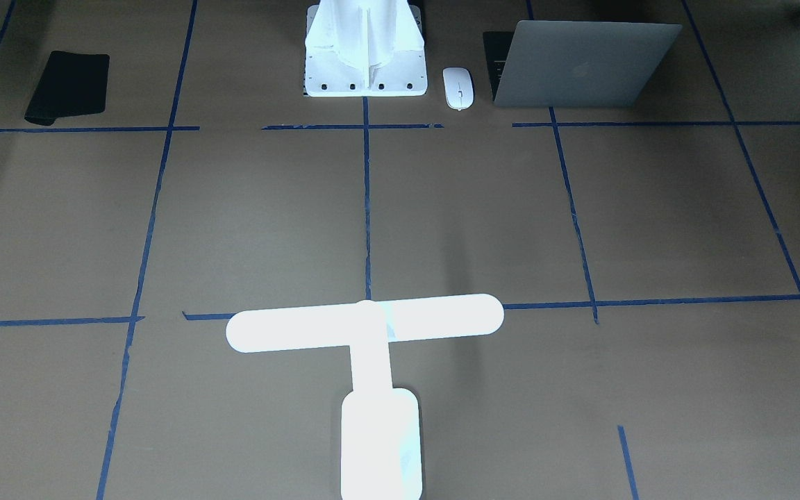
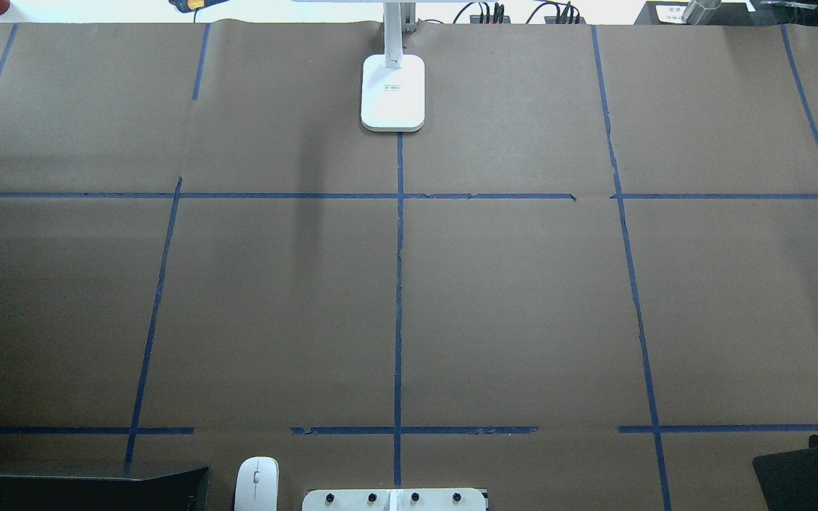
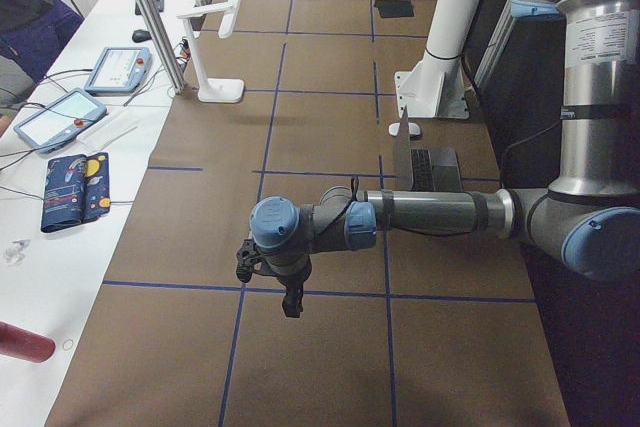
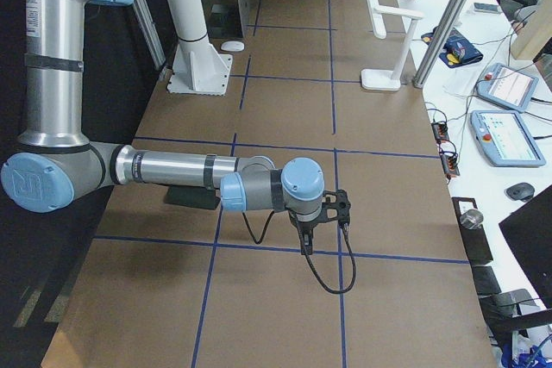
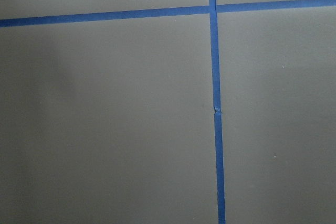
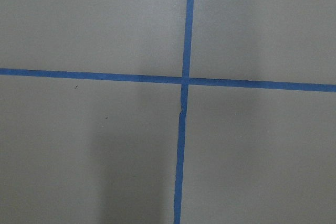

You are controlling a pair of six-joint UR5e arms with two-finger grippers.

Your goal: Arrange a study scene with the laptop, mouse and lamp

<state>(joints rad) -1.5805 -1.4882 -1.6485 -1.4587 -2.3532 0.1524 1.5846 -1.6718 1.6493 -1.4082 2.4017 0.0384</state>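
Observation:
The laptop point(image 1: 580, 66) stands open next to the robot base, on the robot's left, its silver lid toward the front-facing camera; it also shows in the overhead view point(image 2: 82, 486). The white mouse point(image 1: 458, 87) lies between the laptop and the pedestal, and shows in the overhead view point(image 2: 256, 482). The glowing lamp point(image 1: 365, 323) stands at the table's far middle edge, its base point(image 2: 393, 92) on the centre tape line. My left gripper point(image 3: 291, 299) and right gripper point(image 4: 305, 240) hang over bare paper near the table's ends. I cannot tell whether they are open or shut.
A black rectangular pad point(image 1: 70, 87) lies near the base on the robot's right. The white ribbed pedestal point(image 1: 365, 48) stands at the near middle. Blue tape lines point(image 2: 398, 284) divide the brown paper. Tablets and cables point(image 3: 70, 112) lie on the side bench.

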